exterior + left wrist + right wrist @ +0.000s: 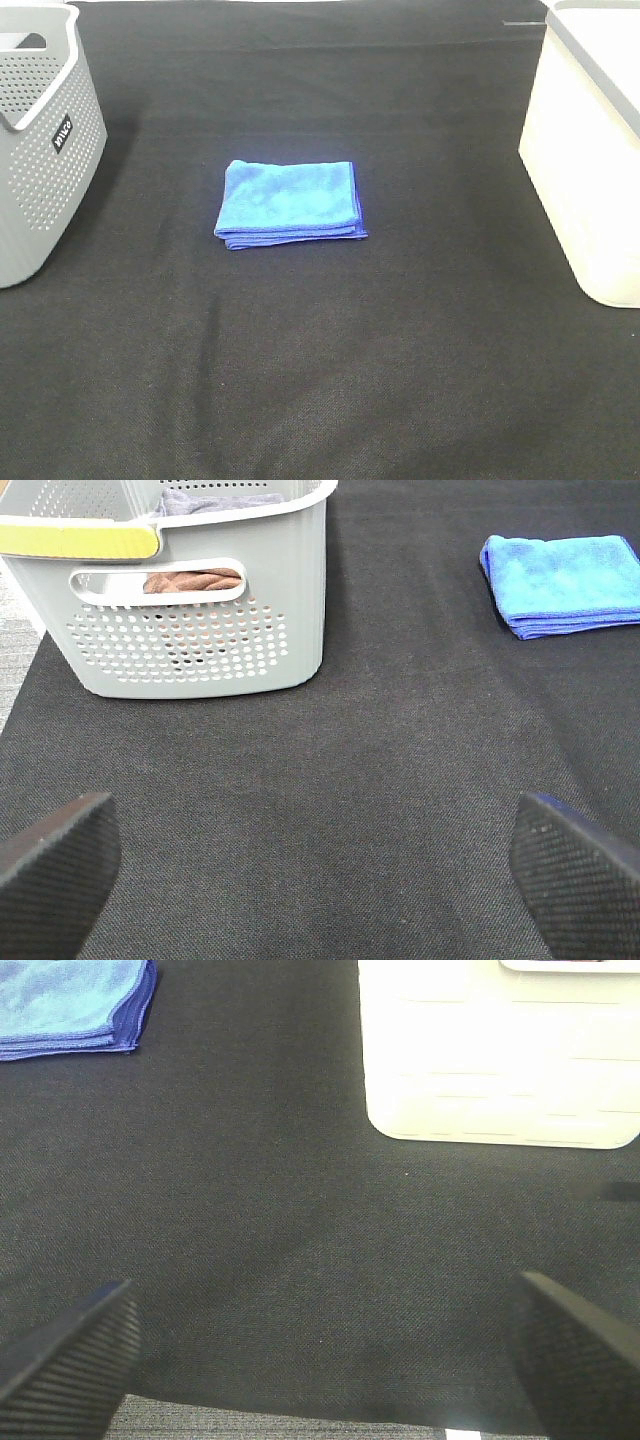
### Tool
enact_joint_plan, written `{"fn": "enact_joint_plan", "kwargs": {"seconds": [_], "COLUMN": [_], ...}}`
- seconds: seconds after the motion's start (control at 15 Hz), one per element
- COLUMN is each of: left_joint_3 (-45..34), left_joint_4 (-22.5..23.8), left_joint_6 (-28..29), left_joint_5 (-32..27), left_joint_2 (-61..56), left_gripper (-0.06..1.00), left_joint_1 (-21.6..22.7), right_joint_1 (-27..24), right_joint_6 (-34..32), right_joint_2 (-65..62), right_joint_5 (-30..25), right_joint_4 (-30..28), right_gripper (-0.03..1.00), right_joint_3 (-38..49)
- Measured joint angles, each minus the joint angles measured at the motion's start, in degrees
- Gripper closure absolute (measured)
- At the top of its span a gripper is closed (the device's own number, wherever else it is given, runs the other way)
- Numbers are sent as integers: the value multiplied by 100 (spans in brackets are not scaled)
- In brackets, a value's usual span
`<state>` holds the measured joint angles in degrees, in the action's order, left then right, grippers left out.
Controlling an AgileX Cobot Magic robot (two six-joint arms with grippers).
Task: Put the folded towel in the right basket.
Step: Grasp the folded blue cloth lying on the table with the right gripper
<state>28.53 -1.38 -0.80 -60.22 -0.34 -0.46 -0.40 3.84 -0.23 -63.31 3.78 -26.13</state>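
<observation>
A folded blue towel [289,202] lies flat on the black cloth near the middle of the table; it also shows in the left wrist view [562,583] and the right wrist view [70,1005]. The right basket [590,150] is white and stands at the right edge; its wall shows in the right wrist view [500,1070]. Neither arm shows in the exterior high view. My left gripper [315,870] is open and empty, well short of the towel. My right gripper [325,1360] is open and empty, near the table's front edge.
A grey perforated basket [40,150] stands at the left edge; in the left wrist view [200,600] it holds folded brown and grey cloths. The black cloth [320,380] covers the table, and its front edge shows in the right wrist view.
</observation>
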Motion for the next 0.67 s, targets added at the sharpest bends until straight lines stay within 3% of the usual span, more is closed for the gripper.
{"fn": "enact_joint_plan", "kwargs": {"seconds": [0.67], "left_joint_3": [0], "left_joint_4": [17], "left_joint_6": [0], "left_joint_5": [0], "left_joint_2": [0], "left_gripper": [-4], "left_joint_1": [0], "right_joint_1": [0], "right_joint_6": [0], "right_joint_2": [0], "right_joint_5": [0], "right_joint_4": [0], "right_gripper": [0], "right_joint_3": [0]}}
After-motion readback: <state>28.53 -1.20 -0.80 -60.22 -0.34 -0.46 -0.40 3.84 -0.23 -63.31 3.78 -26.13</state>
